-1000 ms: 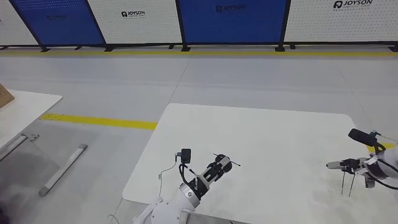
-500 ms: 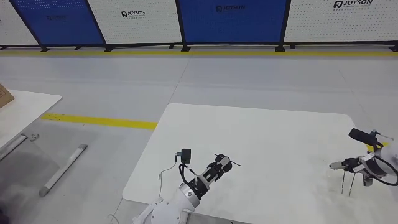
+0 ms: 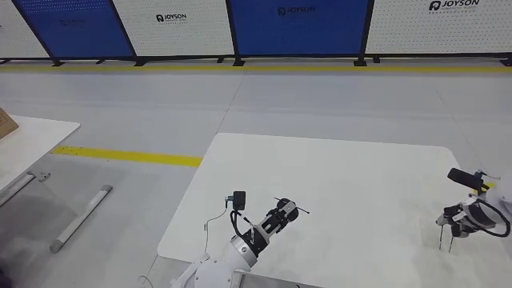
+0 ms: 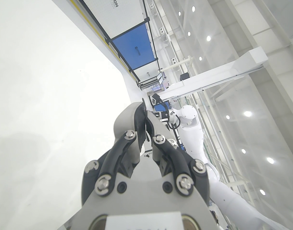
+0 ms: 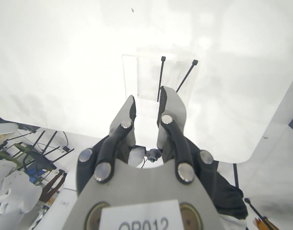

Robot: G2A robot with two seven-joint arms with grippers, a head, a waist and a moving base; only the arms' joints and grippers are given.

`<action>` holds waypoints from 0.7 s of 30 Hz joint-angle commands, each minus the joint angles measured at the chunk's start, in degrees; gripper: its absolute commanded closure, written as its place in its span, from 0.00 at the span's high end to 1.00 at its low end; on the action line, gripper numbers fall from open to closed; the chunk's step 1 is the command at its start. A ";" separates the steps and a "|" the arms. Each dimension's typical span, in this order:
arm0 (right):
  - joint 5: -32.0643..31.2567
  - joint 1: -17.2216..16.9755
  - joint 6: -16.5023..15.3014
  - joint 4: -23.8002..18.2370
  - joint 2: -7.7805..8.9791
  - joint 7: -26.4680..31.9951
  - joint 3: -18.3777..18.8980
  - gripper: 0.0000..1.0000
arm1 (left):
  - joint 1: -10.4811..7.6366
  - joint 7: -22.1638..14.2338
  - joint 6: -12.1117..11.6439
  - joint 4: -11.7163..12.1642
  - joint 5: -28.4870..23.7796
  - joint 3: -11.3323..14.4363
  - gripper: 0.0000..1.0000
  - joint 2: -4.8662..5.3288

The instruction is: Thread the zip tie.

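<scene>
Just beyond right hand (image 5: 147, 93), two zip ties (image 5: 161, 77)

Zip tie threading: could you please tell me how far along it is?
Done: the left gripper looks shut on a zip tie. In hand: the right gripper is open close to two loose zip ties standing upright in a clear holder. Left: grasping one and threading it; nothing is looped yet.
</scene>
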 commanded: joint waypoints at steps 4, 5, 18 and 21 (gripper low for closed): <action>0.43 0.18 0.00 1.84 -0.59 0.00 -0.21 0.30 | 0.00 0.00 0.00 0.00 0.00 0.00 0.00 0.00; 0.35 0.25 0.00 2.30 -0.78 0.00 -0.29 0.30 | 0.00 0.00 0.00 0.00 0.00 0.00 0.00 0.00; -1.91 2.19 0.00 7.19 -4.04 0.00 -2.46 0.26 | 0.00 0.00 0.00 0.00 0.00 0.00 0.00 0.00; -2.15 2.49 0.00 8.25 -4.66 0.00 -2.81 0.25 | 0.00 0.00 0.00 0.00 0.00 0.00 0.00 0.00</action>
